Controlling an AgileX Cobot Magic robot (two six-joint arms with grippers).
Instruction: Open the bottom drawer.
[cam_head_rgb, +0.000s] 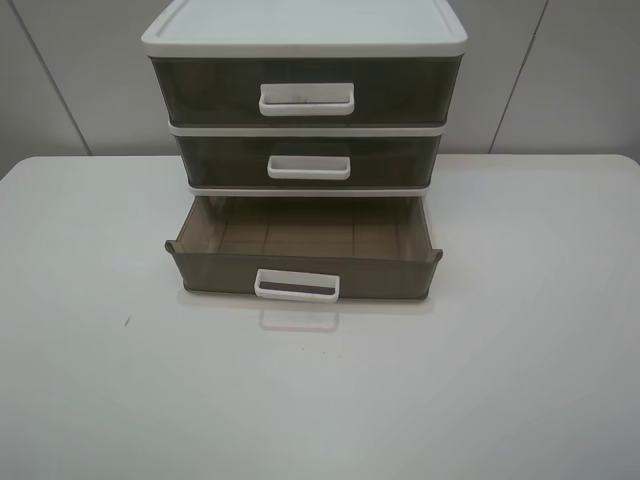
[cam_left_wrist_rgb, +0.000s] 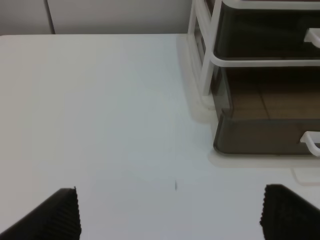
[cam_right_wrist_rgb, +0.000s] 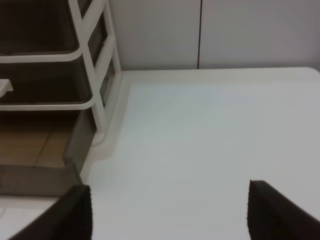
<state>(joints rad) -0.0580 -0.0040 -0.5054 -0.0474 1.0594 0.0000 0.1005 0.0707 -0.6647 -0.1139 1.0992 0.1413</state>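
Observation:
The bottom drawer of a three-tier white-framed cabinet is pulled out toward the table's front, showing its ribbed brown floor. Its white loop handle sits at the front centre. The middle drawer and the taller top drawer are shut. No gripper shows in the exterior view. In the left wrist view my left gripper is open and empty over bare table, left of the drawer's corner. In the right wrist view my right gripper is open and empty, right of the drawer's other corner.
The cabinet stands at the back middle of a white table, against a pale panelled wall. A tiny dark speck lies on the table at the left.

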